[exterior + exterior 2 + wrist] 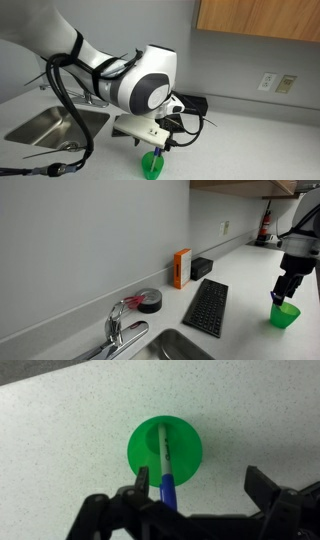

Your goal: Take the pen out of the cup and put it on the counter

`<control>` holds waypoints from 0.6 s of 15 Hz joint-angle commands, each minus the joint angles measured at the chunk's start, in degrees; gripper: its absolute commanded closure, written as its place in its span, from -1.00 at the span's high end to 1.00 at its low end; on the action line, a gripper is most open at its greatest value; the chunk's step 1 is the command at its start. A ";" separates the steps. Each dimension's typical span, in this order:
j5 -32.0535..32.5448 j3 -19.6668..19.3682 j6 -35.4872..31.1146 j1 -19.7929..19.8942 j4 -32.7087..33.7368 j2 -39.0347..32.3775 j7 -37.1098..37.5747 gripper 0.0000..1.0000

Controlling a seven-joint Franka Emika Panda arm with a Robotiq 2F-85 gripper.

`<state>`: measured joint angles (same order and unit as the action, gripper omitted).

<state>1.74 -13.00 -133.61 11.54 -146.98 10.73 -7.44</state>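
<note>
The green cup (166, 448) stands upright on the white counter (60, 420). It also shows in both exterior views (152, 166) (285, 315). The pen (166, 472) stands in the cup, white part inside and blue end sticking up toward the wrist camera. My gripper (197, 486) is open and hovers right above the cup. The pen's blue end lies between the fingers, close to the left finger in the wrist view and not clamped. In both exterior views the gripper (157, 146) (288, 288) hangs just over the cup.
A black keyboard (207, 307), an orange box (181, 268), a small black box (201, 267) and a tape roll (150, 301) lie along the wall. The steel sink (45, 124) and faucet (120, 330) are beside them. Black cables hang from the arm (70, 100).
</note>
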 commanded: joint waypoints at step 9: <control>-3.83 -1.50 -3.17 0.87 4.15 -5.23 0.02 -0.02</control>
<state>-0.72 -14.17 -136.40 11.65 -144.04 6.34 -7.32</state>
